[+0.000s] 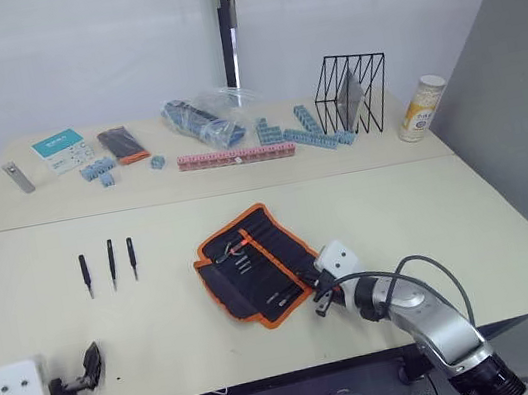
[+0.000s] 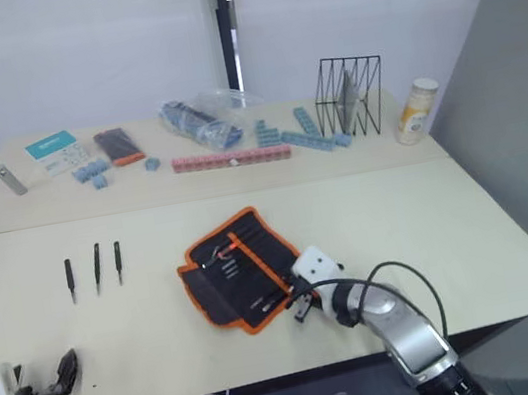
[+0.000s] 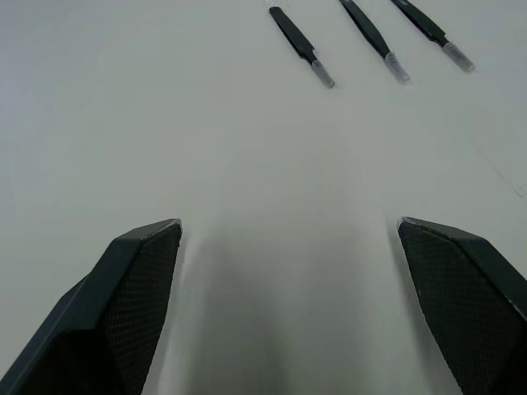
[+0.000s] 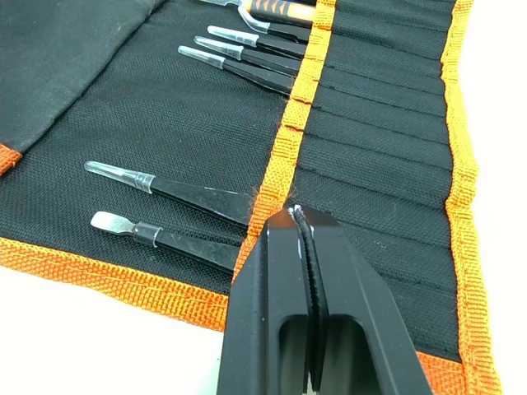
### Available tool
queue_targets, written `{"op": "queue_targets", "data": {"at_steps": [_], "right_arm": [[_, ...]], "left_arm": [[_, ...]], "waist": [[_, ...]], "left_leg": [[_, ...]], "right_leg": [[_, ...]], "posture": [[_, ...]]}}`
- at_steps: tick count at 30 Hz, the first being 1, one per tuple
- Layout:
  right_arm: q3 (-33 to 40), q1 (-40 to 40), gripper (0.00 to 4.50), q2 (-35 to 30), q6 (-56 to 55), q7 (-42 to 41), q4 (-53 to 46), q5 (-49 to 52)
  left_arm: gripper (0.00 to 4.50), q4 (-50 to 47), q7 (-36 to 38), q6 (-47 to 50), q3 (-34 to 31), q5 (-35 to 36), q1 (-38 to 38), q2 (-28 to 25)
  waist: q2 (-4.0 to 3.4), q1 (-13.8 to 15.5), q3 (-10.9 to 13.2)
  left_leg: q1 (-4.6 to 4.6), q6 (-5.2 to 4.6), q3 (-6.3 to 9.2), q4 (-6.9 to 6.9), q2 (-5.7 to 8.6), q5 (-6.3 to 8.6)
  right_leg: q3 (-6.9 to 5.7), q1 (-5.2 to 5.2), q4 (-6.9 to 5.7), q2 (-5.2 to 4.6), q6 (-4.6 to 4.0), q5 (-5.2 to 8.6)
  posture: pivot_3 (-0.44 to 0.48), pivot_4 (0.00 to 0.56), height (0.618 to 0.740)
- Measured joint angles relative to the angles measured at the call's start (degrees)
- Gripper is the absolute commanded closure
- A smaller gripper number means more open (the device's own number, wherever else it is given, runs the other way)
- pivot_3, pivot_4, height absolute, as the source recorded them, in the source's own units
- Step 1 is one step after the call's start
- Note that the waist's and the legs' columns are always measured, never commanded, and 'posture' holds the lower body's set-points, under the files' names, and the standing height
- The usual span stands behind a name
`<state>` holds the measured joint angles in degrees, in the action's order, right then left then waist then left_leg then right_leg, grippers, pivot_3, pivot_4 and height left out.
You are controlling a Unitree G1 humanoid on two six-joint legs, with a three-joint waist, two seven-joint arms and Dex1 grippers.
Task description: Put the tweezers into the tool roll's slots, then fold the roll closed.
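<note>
The tool roll (image 1: 255, 265) lies unfolded mid-table, black with orange binding. Several tweezers sit in its slots (image 4: 379, 123), their tips sticking out past the orange centre stripe (image 4: 284, 152); two of them (image 4: 169, 188) lie close to my right gripper. My right gripper (image 4: 300, 216) is shut, its tips over the stripe at the roll's near end, where I see nothing between the fingers. Three loose tweezers (image 1: 111, 263) lie side by side on the table to the left. My left gripper (image 3: 288, 239) is open above bare table, short of those tweezers (image 3: 375, 37).
Along the far table stand a grey metal bar (image 1: 19, 178), a card box (image 1: 61, 148), a black-and-orange flat pack (image 1: 123, 145), blue blocks (image 1: 309, 134), a pink block row (image 1: 235, 157), a plastic bag (image 1: 205, 116), a wire rack (image 1: 353, 91) and a can (image 1: 421, 107).
</note>
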<state>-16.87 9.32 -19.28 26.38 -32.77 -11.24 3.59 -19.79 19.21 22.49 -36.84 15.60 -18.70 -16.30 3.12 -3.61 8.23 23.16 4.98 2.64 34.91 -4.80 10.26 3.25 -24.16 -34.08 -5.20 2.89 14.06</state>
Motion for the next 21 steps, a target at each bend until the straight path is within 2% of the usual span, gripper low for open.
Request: {"op": "queue_targets", "data": {"at_steps": [8, 12, 21], "right_arm": [[-0.2, 0.7, 4.5, 0.5, 0.0, -0.5, 0.8, 0.0], [-0.2, 0.8, 4.5, 0.5, 0.0, -0.4, 1.0, 0.0], [-0.1, 0.9, 4.5, 0.5, 0.0, 0.1, 1.5, 0.0]], "left_arm": [[0.05, 12.3, -4.4, 1.6, 6.6, -2.9, 15.5, -5.6], [0.05, 17.7, -7.5, 3.9, 8.6, -4.3, 22.5, -6.8], [0.05, 20.6, -11.1, 10.2, 9.3, -4.0, 28.5, -6.9]], "waist": [[0.03, 0.2, 0.0], [0.12, 0.9, -0.1], [0.08, 1.3, -0.1]], "left_leg": [[-0.29, -0.01, -0.07, -0.09, -0.02, 0.0], [-0.55, 0.0, -0.07, -0.09, 0.01, 0.0], [-0.87, 0.01, -0.03, -0.17, 0.0, 0.0]], "right_leg": [[-0.08, 0.09, -0.25, 0.01, 0.01, -0.06], [-0.07, 0.03, -0.96, 0.03, 0.06, -0.13], [-0.07, 0.19, -1.04, 0.03, 0.06, -0.13]], "posture": [[0.0, 0.15, 0.706], [0.0, 0.15, 0.706], [0.0, 0.15, 0.706]]}}
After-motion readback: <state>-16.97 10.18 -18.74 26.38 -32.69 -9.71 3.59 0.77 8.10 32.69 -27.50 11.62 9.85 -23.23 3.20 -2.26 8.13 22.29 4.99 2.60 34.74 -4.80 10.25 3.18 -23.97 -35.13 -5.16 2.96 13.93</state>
